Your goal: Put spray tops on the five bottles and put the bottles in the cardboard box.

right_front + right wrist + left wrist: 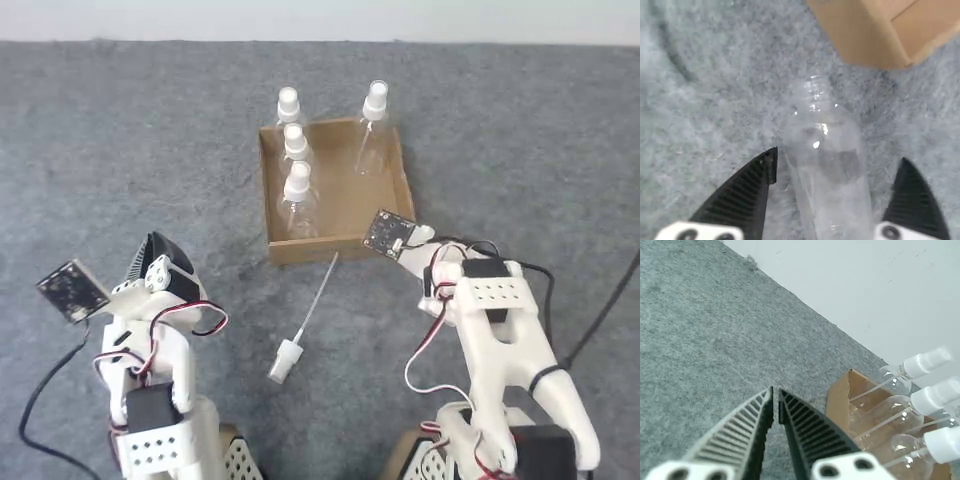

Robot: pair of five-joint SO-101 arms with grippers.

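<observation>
The right gripper [837, 157] holds its fingers spread wide either side of the uncapped bottle [826, 135], neck beyond the fingertips toward the cardboard box [880, 30], so an off-centre squeeze could squirt it out, while the left gripper [775, 392] sits closed, empty.

Four capped bottles [298, 190] occupy cardboard box [268, 200] left side and back right corner; bare box floor at front right. Spray top [287, 358] lies on carpet [150, 150] before box front.
</observation>
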